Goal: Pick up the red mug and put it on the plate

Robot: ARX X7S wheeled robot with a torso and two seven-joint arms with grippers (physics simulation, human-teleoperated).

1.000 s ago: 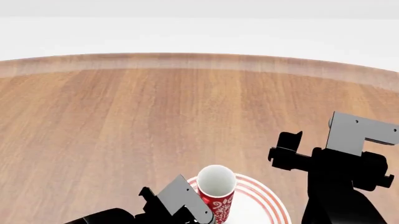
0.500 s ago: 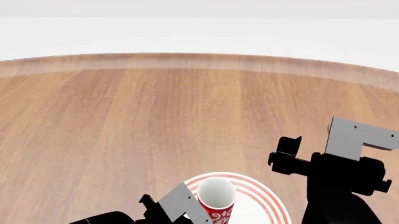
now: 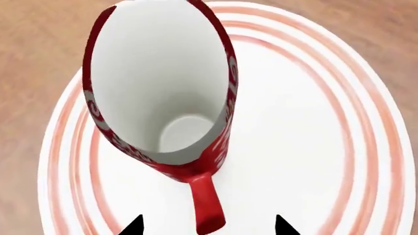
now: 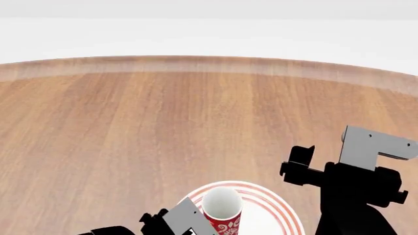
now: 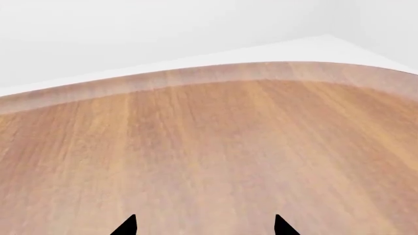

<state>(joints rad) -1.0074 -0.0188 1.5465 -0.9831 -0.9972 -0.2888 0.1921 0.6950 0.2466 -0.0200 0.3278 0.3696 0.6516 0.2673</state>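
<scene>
The red mug (image 3: 163,93), red with white floral pattern and white inside, stands upright on the white plate with red rings (image 3: 307,147). Its red handle (image 3: 207,203) points toward my left gripper (image 3: 207,226). That gripper is open, its two black fingertips (image 3: 135,226) spread wide on either side of the handle without touching it. In the head view the mug (image 4: 222,211) sits on the left part of the plate (image 4: 274,208) at the bottom edge, with the left arm (image 4: 183,219) just to the left of it. My right gripper (image 4: 297,164) is open and empty, to the right of the plate.
The brown wooden table (image 4: 163,122) stretches away ahead, with its curved far edge (image 4: 209,61) against a white floor. The right wrist view shows only bare wood (image 5: 209,147) and the table's edge.
The mug has come down onto the plate. My left arm has drawn back toward the bottom of the head view. The right arm has sunk slightly.
</scene>
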